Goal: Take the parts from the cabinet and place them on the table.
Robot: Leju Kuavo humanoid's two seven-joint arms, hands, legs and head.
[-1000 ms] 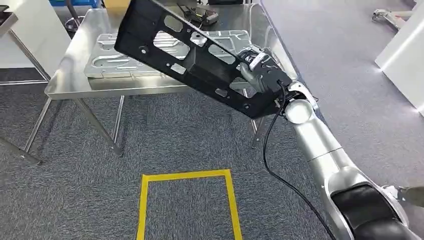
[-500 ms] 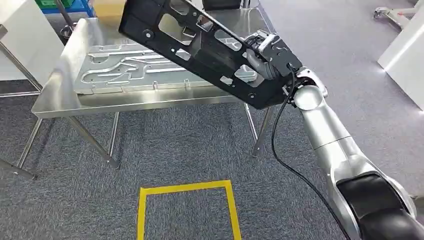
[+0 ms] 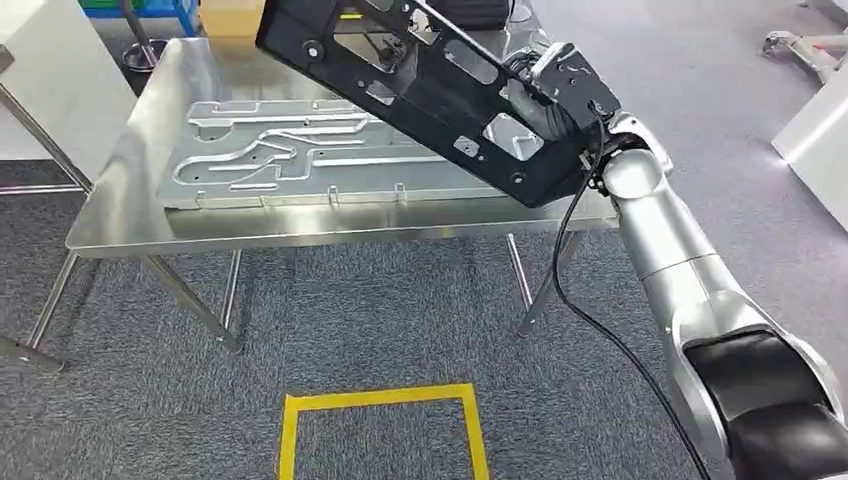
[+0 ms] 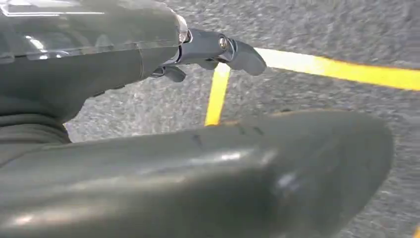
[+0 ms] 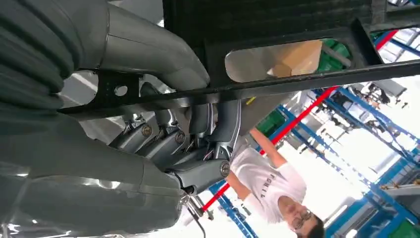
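The only writing that shows is dark lettering across the chest of a white T-shirt worn by a person (image 5: pixel 267 186) in the right wrist view; it is turned on its side and too small to read with any certainty. No brand or label can be made out on the parts.

The right hand (image 3: pixel 545 95) grips a long black panel (image 3: pixel 400 75) pierced with cut-outs and small holes. In the right wrist view its fingers (image 5: pixel 163 144) are curled tightly under a thin edge of the panel (image 5: pixel 277 82), with the thick thumb (image 5: pixel 148 49) pressed on the other side, so the panel is clamped between them. The panel is tilted, its far end raised toward the back of the surface (image 3: pixel 120 220), its near end low at the hand, and it hangs in the air above the right part of the surface without touching it.

A flat silver plate (image 3: pixel 290 160) with pressed ridges lies on the steel surface, partly beneath the black panel. A cardboard box (image 3: pixel 230 18) stands behind the far edge.

The left hand (image 4: pixel 124 64) hangs over grey carpet (image 4: pixel 346 29) crossed by yellow tape (image 4: pixel 341 69). One of its fingers (image 4: pixel 233 49) reaches out nearly straight, another is bent in beside it, and they hold nothing. The same yellow tape square (image 3: pixel 380 420) marks the carpet in front of the surface in the head view.
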